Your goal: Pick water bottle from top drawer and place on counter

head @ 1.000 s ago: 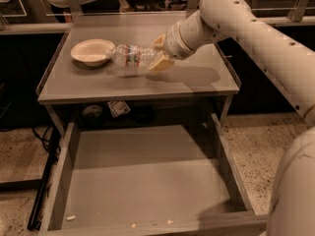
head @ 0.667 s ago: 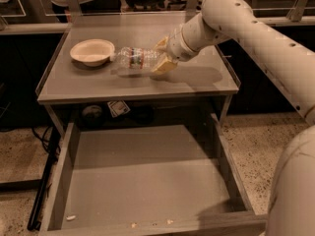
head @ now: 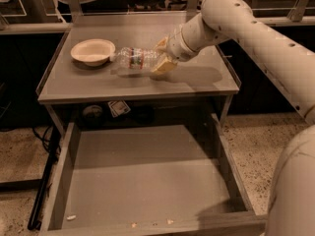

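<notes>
Camera view.
A: Step?
B: Place step, near the end. The arm reaches in from the right. The gripper (head: 161,58) sits low over the middle of the counter (head: 98,85). Its pincer is opening around the bottom end of the water bottle (head: 134,60), one finger on the far side, one on the near side.
A: Bottle where exactly?
B: On its side, cap pointing left, just beside the bowl (head: 92,51). It's either down on the counter or barely above it. The shadow sits right under it, so I can't tell which. Not in the drawer, that's sure.
A: Drawer?
B: Top drawer (head: 142,181) is pulled out toward the near side, below the counter's near edge. Only a few crumbs (head: 133,224) by its near wall.
A: Next?
B: My guess: finish letting go, then back off up and to the right. The bottle's round and lying flat, so it could roll on release. Opening should be slow, with no sideways nudge. Watch the cap end, it's close to the bowl.
A: Progress?
B: Pick done, set-down done or all but done, release under way.
</notes>
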